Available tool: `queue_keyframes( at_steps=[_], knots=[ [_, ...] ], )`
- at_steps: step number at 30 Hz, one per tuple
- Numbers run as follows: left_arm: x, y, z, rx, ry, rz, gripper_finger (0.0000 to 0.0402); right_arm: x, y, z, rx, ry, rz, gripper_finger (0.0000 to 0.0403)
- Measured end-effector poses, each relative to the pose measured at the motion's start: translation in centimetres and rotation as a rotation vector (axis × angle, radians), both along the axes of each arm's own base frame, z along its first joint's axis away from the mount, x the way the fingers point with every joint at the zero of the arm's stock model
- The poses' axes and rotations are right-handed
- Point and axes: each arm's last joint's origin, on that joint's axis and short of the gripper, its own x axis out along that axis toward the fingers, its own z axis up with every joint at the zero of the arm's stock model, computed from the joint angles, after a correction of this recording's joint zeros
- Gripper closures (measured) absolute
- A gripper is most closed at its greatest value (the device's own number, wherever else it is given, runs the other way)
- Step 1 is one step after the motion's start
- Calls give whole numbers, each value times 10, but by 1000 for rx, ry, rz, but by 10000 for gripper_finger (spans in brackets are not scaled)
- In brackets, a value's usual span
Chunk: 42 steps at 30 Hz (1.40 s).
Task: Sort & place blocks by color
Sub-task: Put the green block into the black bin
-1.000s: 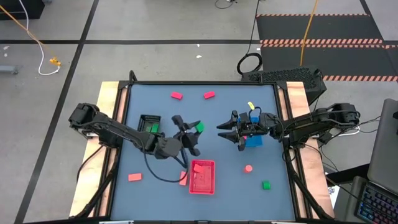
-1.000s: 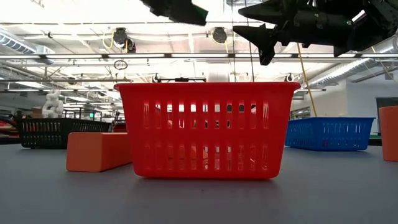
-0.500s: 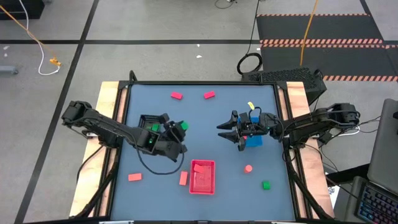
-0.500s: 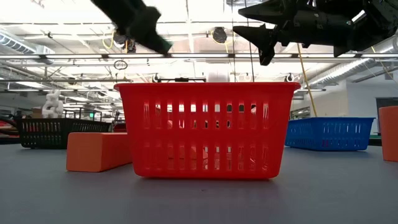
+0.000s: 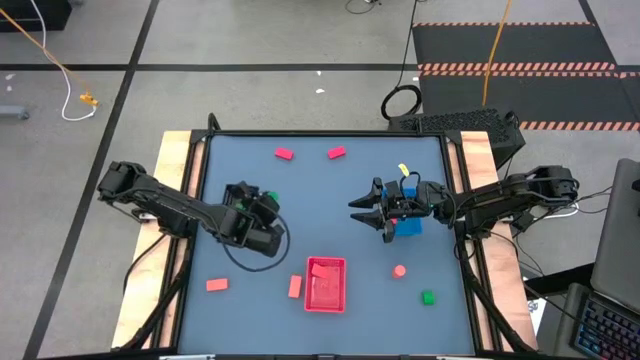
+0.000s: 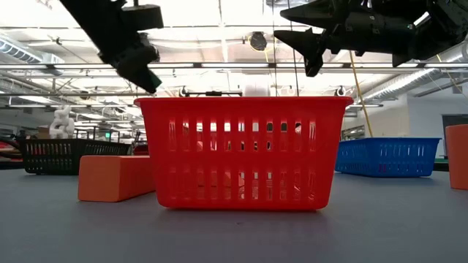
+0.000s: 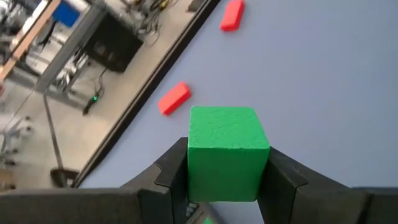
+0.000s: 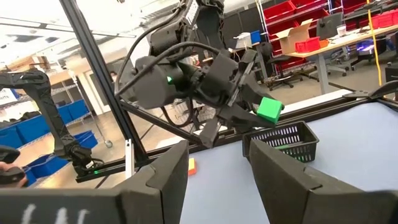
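Observation:
My left gripper [image 5: 266, 203] is shut on a green block [image 7: 228, 152] and hangs over the black tray [image 5: 231, 191] at the table's left. The right wrist view shows this block [image 8: 270, 109] above the tray [image 8: 283, 140]. My right gripper [image 5: 362, 211] is open and hovers in the air beside the blue tray [image 5: 409, 222], touching nothing. On the table lie two magenta blocks [image 5: 284, 154] [image 5: 336, 152], two salmon blocks [image 5: 216, 284] [image 5: 294, 286], a round salmon piece [image 5: 400, 270] and another green block [image 5: 428, 297]. My left gripper pinches the green block between its two fingers [image 7: 171, 171], which press on two opposite side faces [image 7: 194, 155]. The block's top face sticks out past the fingertips. It is lifted clear, in the air over the black tray.
The red tray [image 5: 325, 283] stands near the table's near edge, with pieces in it; in the low view it [image 6: 241, 153] fills the middle. A yellow piece [image 5: 404, 170] lies by the blue tray. Bare tabletop lies between the two arms.
My left gripper has carried the green block from above the table's middle toward the left edge, to over the black tray, sinking lower and turning as it went. It has stayed shut on the block. The right arm has kept still.

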Motion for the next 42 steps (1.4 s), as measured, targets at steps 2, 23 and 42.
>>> queue_keyframes(
  at_steps=[2, 23, 42],
  knots=[
    [-5, 1, -1, -11, 10, 35, 267, 0, 0, 0, 0, 0, 0, 238],
    [-35, 21, -7, -238, -40, 549, 267, 0, 0, 0, 0, 0, 0, 238],
    [-40, 42, -30, -321, 59, 619, 146, 0, 0, 0, 0, 0, 0, 238]
  ],
)
